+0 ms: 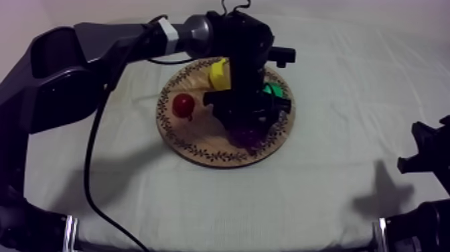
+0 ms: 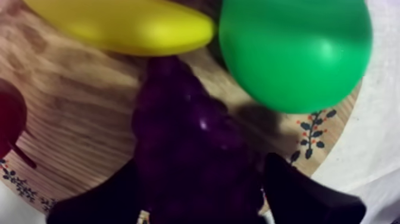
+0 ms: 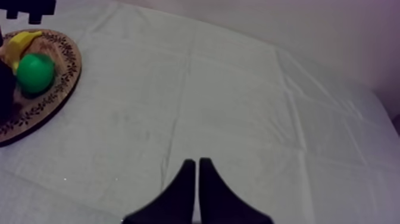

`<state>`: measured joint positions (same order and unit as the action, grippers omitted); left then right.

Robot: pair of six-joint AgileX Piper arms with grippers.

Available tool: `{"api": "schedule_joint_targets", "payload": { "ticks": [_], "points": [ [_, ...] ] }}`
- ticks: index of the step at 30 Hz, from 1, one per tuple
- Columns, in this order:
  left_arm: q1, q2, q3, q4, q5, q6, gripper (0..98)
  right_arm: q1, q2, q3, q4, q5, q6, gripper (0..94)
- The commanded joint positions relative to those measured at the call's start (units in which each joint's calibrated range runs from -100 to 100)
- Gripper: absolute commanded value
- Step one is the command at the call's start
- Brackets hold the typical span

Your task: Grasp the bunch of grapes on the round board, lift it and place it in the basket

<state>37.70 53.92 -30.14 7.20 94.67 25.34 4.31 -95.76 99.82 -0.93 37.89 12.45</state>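
Observation:
The dark purple bunch of grapes (image 2: 190, 137) lies on the round wooden board (image 1: 201, 149), below the banana (image 2: 125, 24) and beside the green pear (image 2: 294, 50). My left gripper (image 2: 199, 173) is down over the bunch, open, with one black finger on each side of it. From above, the left gripper (image 1: 248, 127) covers most of the grapes (image 1: 245, 138). The banana (image 1: 218, 72), the pear (image 1: 271, 90) and a small red fruit (image 1: 183, 105) also rest on the board. My right gripper (image 3: 196, 173) is shut on nothing, well above the cloth.
My left arm (image 1: 100, 53) stretches from the upper left across the board's far side. The right gripper (image 1: 422, 151) sits at the table's right edge. Bare cloth (image 3: 226, 107) lies between it and the board (image 3: 59, 89).

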Motion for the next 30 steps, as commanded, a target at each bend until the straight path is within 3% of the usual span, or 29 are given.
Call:
{"api": "schedule_joint_targets", "payload": {
  "ticks": [1,7,18,30],
  "points": [
    [-0.1,0.1,0.0,-0.11,0.1,0.1,58.0,0.0,0.0,0.0,0.0,0.0,0.0,0.3],
    [-0.2,-0.7,0.9,-0.25,-0.6,-0.3,49.9,0.0,0.0,0.0,0.0,0.0,0.0,0.3],
    [0.3,-9.1,2.5,-1.44,-1.2,-2.4,49.9,0.0,0.0,0.0,0.0,0.0,0.0,0.3],
    [0.0,-20.4,3.0,-2.69,2.2,-3.2,50.8,0.0,0.0,0.0,0.0,0.0,0.0,0.3]
  ]
}}
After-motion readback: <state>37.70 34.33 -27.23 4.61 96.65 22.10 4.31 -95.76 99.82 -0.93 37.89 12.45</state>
